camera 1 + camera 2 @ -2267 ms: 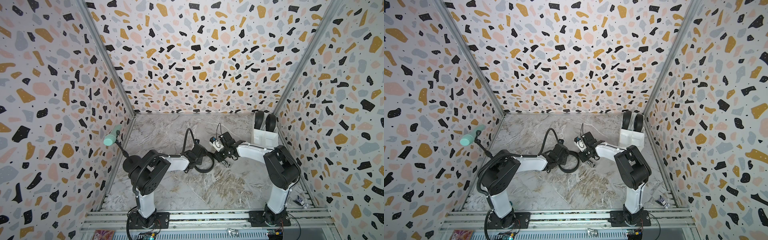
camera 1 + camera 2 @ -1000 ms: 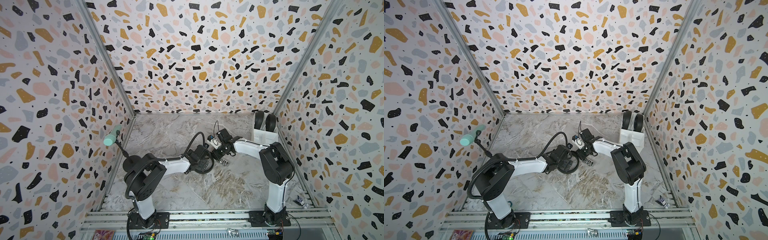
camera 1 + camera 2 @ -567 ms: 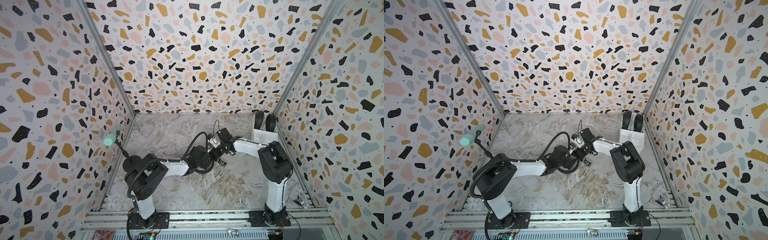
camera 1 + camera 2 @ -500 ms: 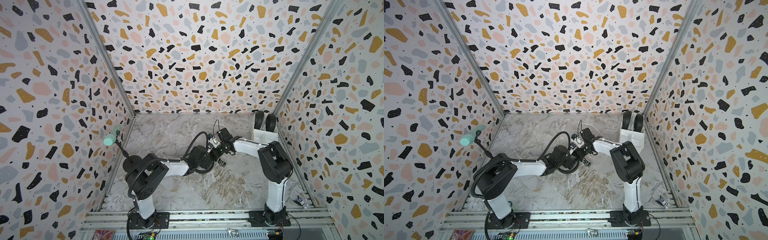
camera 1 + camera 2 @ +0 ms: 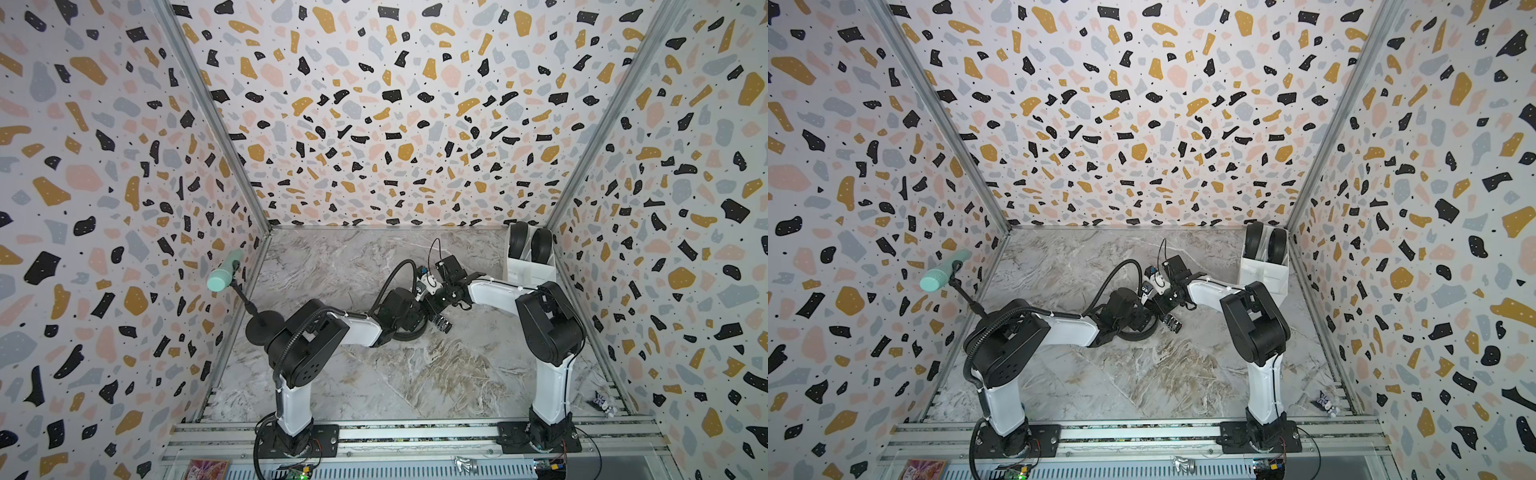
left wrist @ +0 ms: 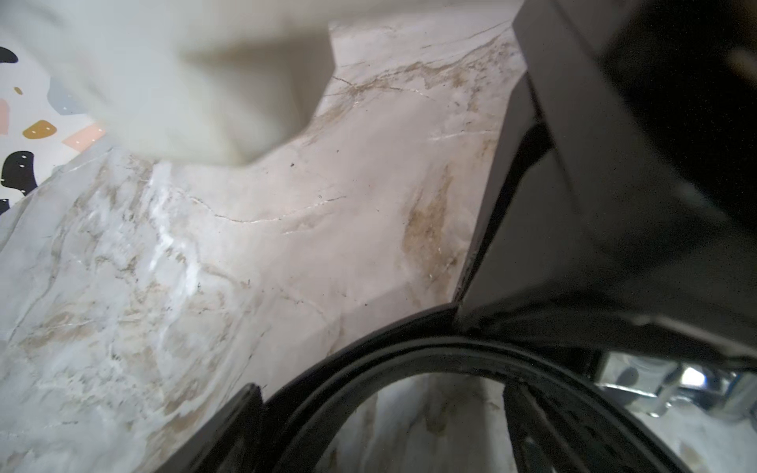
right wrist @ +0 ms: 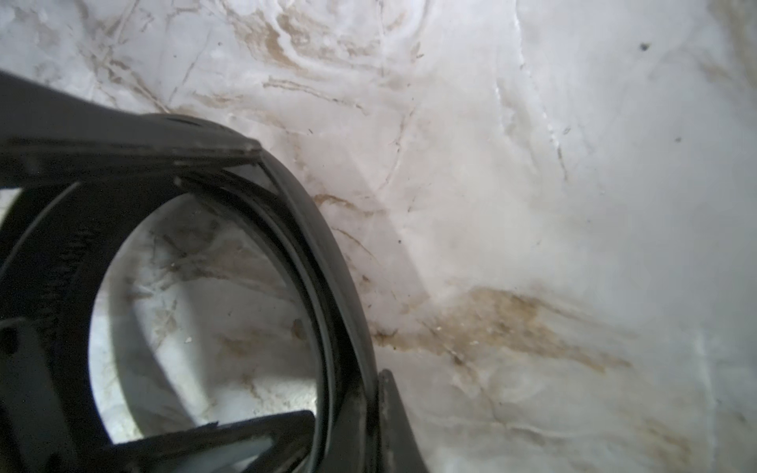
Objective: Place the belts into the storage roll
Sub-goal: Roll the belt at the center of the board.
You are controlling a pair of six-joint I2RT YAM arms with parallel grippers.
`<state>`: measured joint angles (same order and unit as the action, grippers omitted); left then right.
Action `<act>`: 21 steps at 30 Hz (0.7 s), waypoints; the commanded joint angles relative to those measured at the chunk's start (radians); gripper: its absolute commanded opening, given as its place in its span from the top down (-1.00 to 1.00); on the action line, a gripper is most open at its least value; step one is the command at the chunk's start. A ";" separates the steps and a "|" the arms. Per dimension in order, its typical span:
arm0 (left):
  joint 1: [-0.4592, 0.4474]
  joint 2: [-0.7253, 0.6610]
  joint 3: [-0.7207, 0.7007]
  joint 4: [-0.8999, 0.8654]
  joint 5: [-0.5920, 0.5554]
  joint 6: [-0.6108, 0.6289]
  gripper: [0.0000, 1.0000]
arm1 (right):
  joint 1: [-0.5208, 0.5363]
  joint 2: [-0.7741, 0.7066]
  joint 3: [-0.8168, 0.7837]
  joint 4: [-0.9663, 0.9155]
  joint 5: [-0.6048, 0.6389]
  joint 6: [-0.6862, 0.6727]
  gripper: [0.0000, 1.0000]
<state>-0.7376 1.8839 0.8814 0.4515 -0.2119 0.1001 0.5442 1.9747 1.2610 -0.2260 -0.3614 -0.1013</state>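
Left end effector [image 5: 417, 322], jaws apart, straddles the coiled belt [image 5: 409, 336] in a top view, well apart from the storage roll [image 5: 530, 272]. Left wrist view: one finger [image 6: 241, 430] touches the coil's outside. Right wrist view: right end effector [image 7: 366, 395] clamps its band.

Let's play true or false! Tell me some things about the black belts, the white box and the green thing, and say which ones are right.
1. Two coiled black belts sit in the white plastic divided box. True.
2. That box stands at the front left of the grey marble table. False: it is in the back right corner.
3. A third coiled black belt lies on the table near the middle. True.
4. Its buckle is gold. False: it is silver.
5. The mint-green cylinder on a black stand is inside the box. False: it stands at the table's left edge.
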 commanded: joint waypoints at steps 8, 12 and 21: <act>0.042 0.069 0.054 0.032 -0.069 -0.147 -0.65 | 0.064 -0.013 -0.139 -0.072 -0.004 0.023 1.00; 0.044 0.094 0.067 0.019 -0.127 -0.177 -0.58 | 0.086 -0.050 -0.184 -0.063 0.001 0.052 1.00; 0.049 0.125 0.076 0.007 -0.240 -0.237 -0.47 | 0.121 -0.124 -0.262 -0.079 0.013 0.087 1.00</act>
<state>-0.7364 1.9327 0.9298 0.4568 -0.3019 -0.0177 0.5816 1.8835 1.0863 -0.0196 -0.2173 -0.0021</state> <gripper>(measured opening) 0.737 0.072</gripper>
